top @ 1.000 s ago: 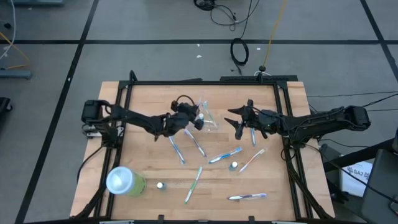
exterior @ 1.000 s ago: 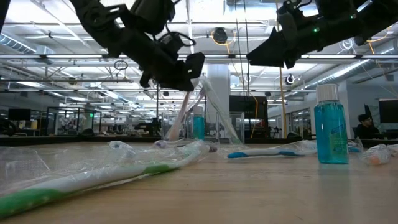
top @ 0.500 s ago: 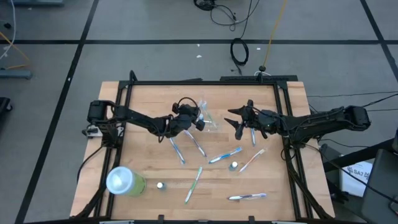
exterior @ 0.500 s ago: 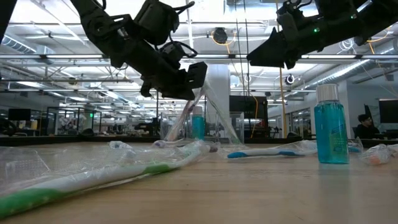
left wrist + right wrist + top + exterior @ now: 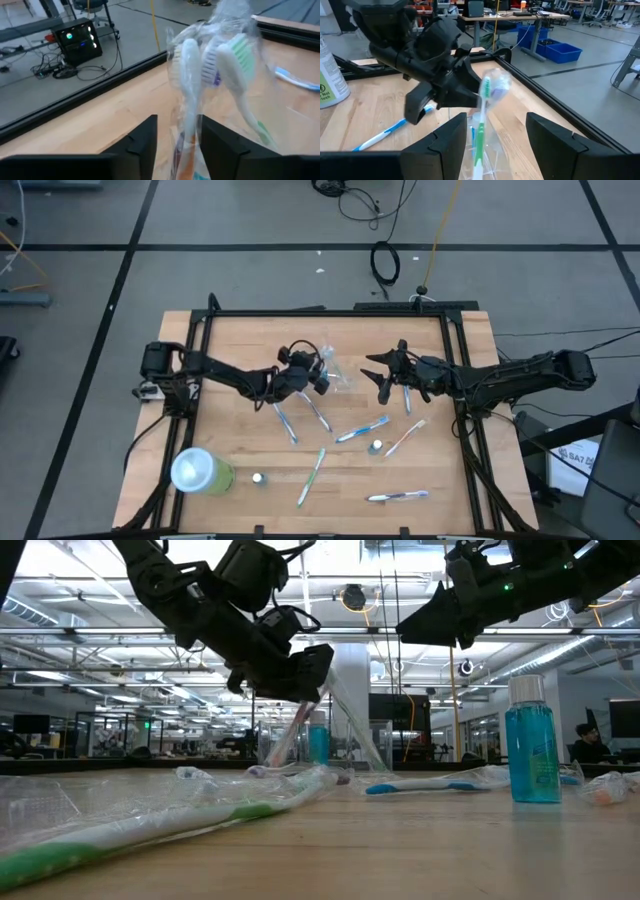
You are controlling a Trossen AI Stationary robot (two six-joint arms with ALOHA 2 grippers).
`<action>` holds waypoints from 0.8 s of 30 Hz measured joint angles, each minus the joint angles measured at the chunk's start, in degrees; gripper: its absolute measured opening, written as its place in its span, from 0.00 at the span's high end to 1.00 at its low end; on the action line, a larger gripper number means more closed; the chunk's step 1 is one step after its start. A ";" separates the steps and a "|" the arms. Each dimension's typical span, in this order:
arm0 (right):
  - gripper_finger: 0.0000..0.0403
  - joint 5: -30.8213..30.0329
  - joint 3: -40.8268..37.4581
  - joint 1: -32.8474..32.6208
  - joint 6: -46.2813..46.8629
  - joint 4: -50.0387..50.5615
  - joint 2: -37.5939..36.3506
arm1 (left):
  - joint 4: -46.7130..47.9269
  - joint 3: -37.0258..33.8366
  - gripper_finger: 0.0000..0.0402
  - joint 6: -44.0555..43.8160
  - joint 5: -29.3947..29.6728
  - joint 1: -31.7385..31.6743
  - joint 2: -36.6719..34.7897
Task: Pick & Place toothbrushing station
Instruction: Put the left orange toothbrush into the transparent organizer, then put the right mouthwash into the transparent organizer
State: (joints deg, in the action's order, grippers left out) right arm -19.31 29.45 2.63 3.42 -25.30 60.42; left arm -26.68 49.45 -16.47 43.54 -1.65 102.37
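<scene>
The left pincer (image 5: pixel 318 376) is near the middle of the wooden surface (image 5: pixel 230 350), and its fingers (image 5: pixel 145 142) are opening around a wrapped toothbrush (image 5: pixel 187 100) that stands in the clear plastic cup (image 5: pixel 335 372). The left wrist view shows this best: a white brush head between the two dark fingers, and a green-bristled toothbrush (image 5: pixel 235 65) just beside it in the same clear wrapping. From above, these brushes are only a pale blur.

The right pincer (image 5: pixel 384 378) hangs above the surface on the other side of the cup, with its fingers (image 5: pixel 445 142) apart and nothing between them. Its wrist view looks across to the cup with the green brush and to the left pincer behind it.

The high view shows the loose toothbrushes scattered toward the front of the surface: a blue one (image 5: pixel 362 429), a green one (image 5: pixel 313 474) and a pink one (image 5: pixel 405 438), with a lime-green tumbler (image 5: pixel 200 472) near the front left corner. The low view adds a bottle of blue liquid (image 5: pixel 532 740) that stands upright on the right.
</scene>
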 joint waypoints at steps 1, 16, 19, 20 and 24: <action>0.51 0.00 0.00 0.00 0.00 0.04 0.00 | 0.00 0.00 0.62 0.28 0.07 0.32 -0.02; 0.51 0.02 0.00 -0.09 0.22 1.00 0.00 | 17.83 -0.04 0.64 -2.74 1.48 4.11 -16.97; 0.51 0.04 0.00 -0.09 0.24 1.76 0.00 | 22.32 -0.04 0.67 -2.85 1.50 5.24 -20.84; 0.51 0.08 0.00 -0.09 0.38 2.10 0.00 | 23.71 -0.04 0.68 -3.28 1.49 5.65 -21.87; 0.51 5.23 0.00 -0.09 0.75 3.65 0.00 | 28.96 -0.04 0.72 -2.86 1.07 7.14 -26.18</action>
State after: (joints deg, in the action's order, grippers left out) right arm -14.08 29.45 2.55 4.17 -21.65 60.42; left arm 2.28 49.41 -19.33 44.61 5.49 76.19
